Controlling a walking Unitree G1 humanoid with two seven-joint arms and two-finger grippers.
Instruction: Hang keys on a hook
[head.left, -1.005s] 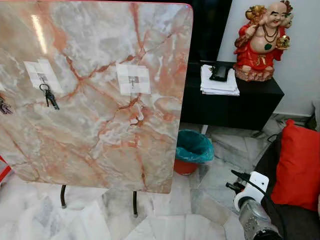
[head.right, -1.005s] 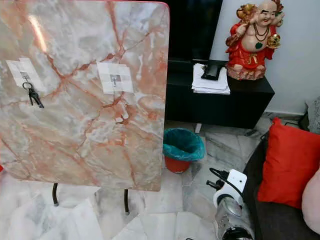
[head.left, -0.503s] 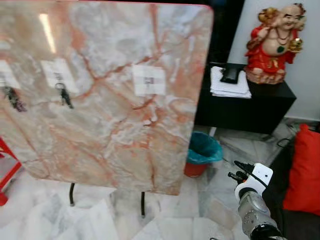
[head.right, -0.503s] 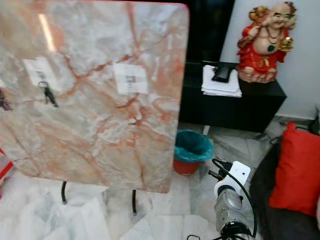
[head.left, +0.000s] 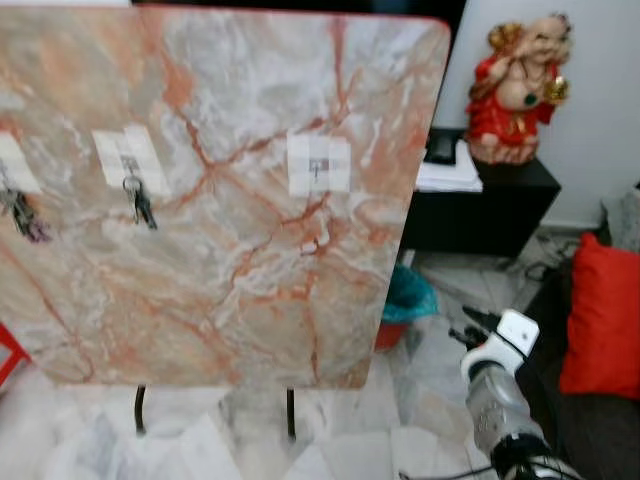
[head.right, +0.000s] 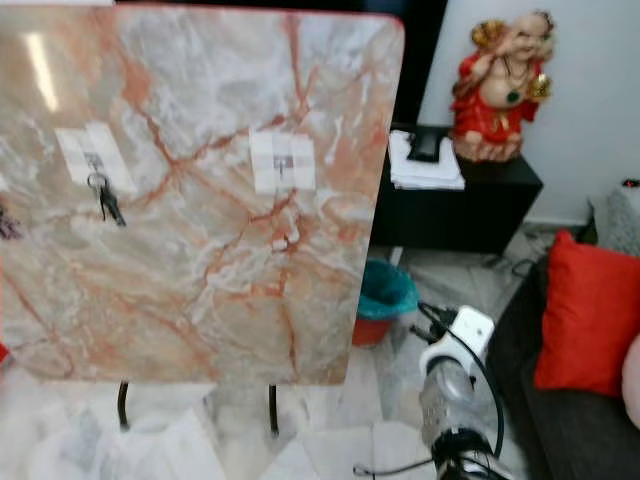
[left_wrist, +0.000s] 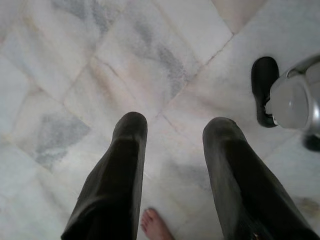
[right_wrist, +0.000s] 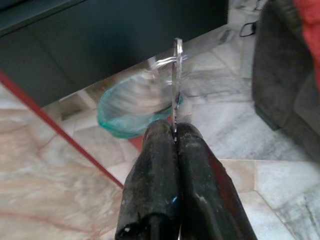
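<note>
Steel key (right_wrist: 177, 75) is pinched in the closed right gripper (right_wrist: 175, 131); raise it, ring apparently leading, toward the free hook (head.left: 318, 168).

1. An upright marble panel (head.left: 230, 200) occupies the centre and the 9 o'clock side.
2. Taped hooks sit on its face; keys (head.left: 139, 200) hang from one at 9 o'clock, and a taped hook (head.left: 318, 165) near centre is bare.
3. The right gripper (head.left: 470, 328) sits at 4 o'clock, beside a red cushion (head.left: 600, 315).
4. A red figurine (head.left: 515, 90) stands at 2 o'clock.
</note>
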